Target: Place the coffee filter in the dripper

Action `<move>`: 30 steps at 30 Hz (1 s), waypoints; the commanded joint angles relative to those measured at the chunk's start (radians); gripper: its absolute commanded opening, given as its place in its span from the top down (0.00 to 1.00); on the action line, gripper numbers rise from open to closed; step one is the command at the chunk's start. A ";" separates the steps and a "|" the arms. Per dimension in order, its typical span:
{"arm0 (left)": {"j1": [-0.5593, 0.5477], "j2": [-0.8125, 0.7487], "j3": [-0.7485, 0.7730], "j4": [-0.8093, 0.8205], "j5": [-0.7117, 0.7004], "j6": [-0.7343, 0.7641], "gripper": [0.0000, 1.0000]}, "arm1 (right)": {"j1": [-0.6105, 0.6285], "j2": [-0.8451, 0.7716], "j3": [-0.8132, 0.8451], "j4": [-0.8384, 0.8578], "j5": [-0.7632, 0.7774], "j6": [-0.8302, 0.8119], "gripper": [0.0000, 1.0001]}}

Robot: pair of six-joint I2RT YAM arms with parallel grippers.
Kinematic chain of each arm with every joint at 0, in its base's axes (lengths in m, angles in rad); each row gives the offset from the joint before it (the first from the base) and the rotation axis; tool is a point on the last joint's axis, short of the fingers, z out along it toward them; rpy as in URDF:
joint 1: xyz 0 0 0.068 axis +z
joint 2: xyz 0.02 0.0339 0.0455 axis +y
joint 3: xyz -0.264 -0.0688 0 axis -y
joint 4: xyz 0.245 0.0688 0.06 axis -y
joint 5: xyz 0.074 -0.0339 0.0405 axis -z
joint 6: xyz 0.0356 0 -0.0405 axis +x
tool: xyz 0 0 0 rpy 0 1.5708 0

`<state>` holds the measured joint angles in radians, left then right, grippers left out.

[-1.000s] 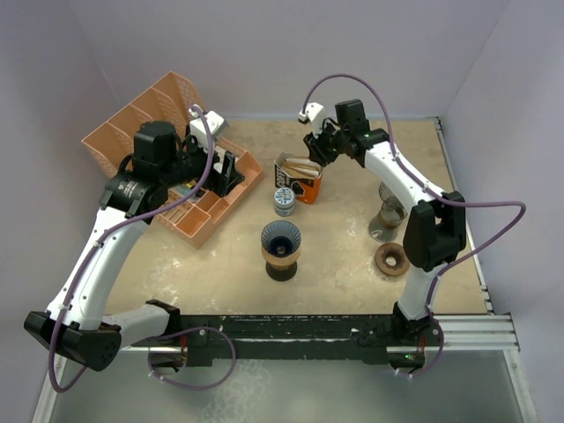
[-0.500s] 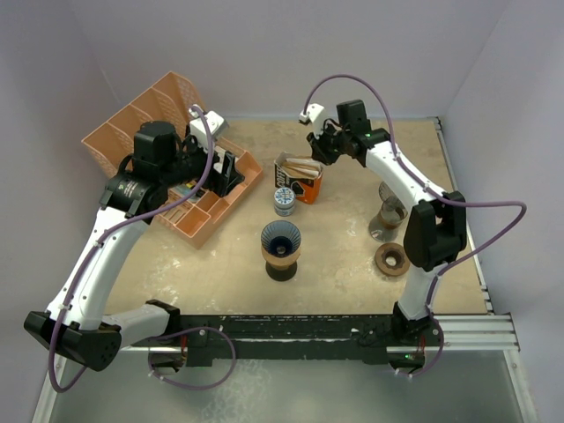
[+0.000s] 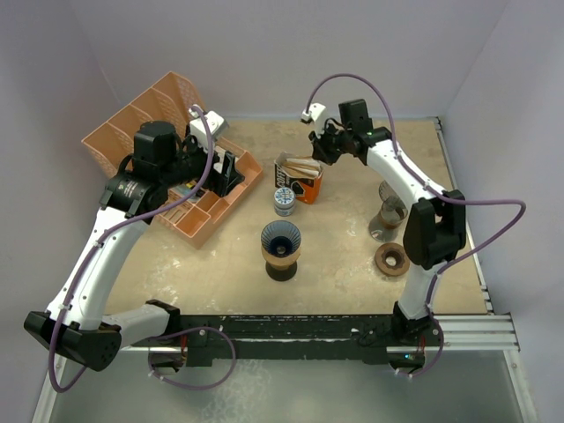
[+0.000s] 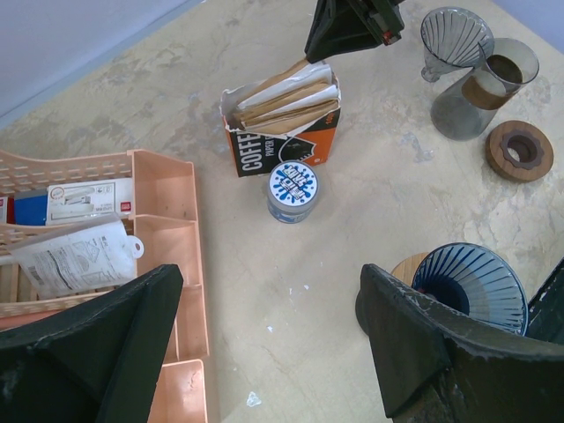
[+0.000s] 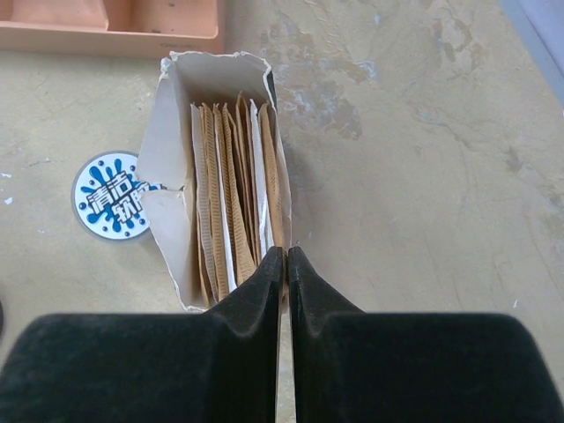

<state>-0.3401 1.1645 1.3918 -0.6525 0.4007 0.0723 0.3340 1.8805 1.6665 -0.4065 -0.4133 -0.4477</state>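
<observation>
The orange and white coffee filter box point(image 3: 298, 183) stands open at the table's middle back, with several brown paper filters point(image 5: 231, 198) upright in it. My right gripper point(image 5: 285, 252) is at the box's right edge, its jaws shut on the top edge of the outermost filter point(image 5: 273, 189). In the left wrist view its black tip point(image 4: 314, 53) touches the filters point(image 4: 284, 91). The dark blue ribbed dripper point(image 3: 281, 238) sits on a wooden stand in front of the box and also shows in the left wrist view point(image 4: 471, 284). My left gripper point(image 4: 273, 352) is open and empty above the table beside the tray.
A pink plastic organiser tray point(image 3: 150, 107) with papers lies at the left. A small blue and white tin point(image 3: 283, 200) stands just in front of the box. A glass carafe with a clear dripper point(image 3: 388, 216) and a wooden ring point(image 3: 391, 259) are at the right.
My right gripper has closed at the box's top. The left arm has not moved.
</observation>
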 commanded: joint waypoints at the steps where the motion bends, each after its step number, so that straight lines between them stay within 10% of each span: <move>1: 0.008 -0.025 -0.004 0.026 0.013 0.018 0.18 | -0.009 -0.004 0.058 -0.008 -0.062 0.011 0.94; 30: 0.008 -0.002 0.008 0.059 0.025 0.081 0.18 | -0.026 -0.169 0.045 0.023 -0.104 0.013 1.00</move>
<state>-0.3401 1.1645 1.3918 -0.6571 0.4004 0.1112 0.3130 1.8423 1.7145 -0.4217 -0.4900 -0.4301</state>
